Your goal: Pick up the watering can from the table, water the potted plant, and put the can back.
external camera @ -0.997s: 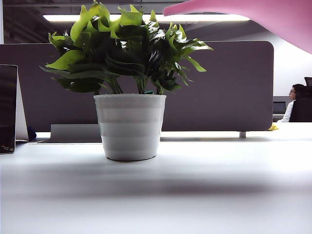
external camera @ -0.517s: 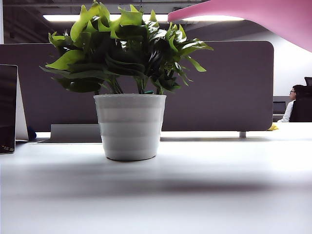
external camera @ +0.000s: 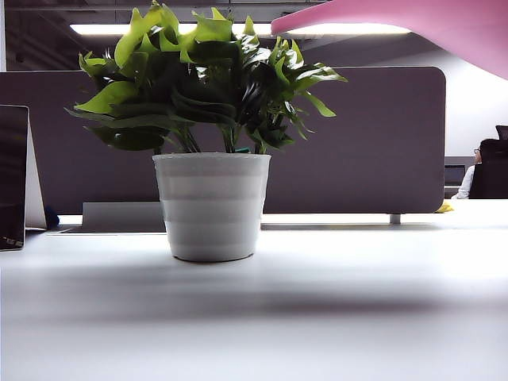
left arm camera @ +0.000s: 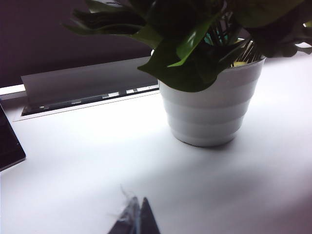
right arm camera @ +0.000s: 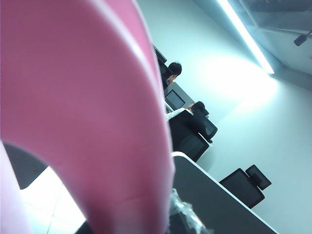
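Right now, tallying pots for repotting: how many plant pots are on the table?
1. The potted plant stands left of centre on the table, under the watering can spout; others may sit outside view.

The watering can (external camera: 413, 24) crowds the air above the potted plant (external camera: 210, 159); the table (external camera: 357, 302) beside it lies open.

In the exterior view a long ceiling strip light (external camera: 103, 28) along the top of the frame burns out to pure white. The smooth white tabletop (external camera: 317, 317) is bright behind the ribbed white pot of the bushy green plant (external camera: 211, 206) and falls into a soft grey shadow band across the lower frame, where it goes out of focus. The matte pink plastic watering can (external camera: 429, 20) at upper right is soft-edged. The left wrist view is dim above, with glare on the table. The right wrist view is blurred by the close pink can (right arm camera: 83, 112), with a glaring strip light at upper right.
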### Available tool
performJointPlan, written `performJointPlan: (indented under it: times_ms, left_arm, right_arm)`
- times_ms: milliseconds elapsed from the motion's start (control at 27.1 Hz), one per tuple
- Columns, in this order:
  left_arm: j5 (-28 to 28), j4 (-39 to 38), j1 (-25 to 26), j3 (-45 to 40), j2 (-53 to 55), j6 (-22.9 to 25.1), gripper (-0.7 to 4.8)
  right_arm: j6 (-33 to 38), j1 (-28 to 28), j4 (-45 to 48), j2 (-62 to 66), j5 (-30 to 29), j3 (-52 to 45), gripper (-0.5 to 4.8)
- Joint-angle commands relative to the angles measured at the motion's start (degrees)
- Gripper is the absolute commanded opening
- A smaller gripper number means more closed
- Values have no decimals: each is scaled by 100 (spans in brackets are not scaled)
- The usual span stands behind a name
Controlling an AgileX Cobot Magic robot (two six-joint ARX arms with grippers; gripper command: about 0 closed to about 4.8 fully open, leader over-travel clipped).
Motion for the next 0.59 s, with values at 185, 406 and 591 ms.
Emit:
performJointPlan:
  times_ms: [185, 406, 591]
  left_arm:
    - [9, 46, 9, 4, 7, 0, -5]
    - [9, 46, 9, 4, 7, 0, -5]
    - [9, 46, 9, 4, 7, 0, -5]
  right_arm:
    - [61, 4, 529, 85, 0, 352, -6]
    - [-297, 175, 533, 181, 2, 507, -6]
    - [-533, 334, 538, 260, 24, 560, -6]
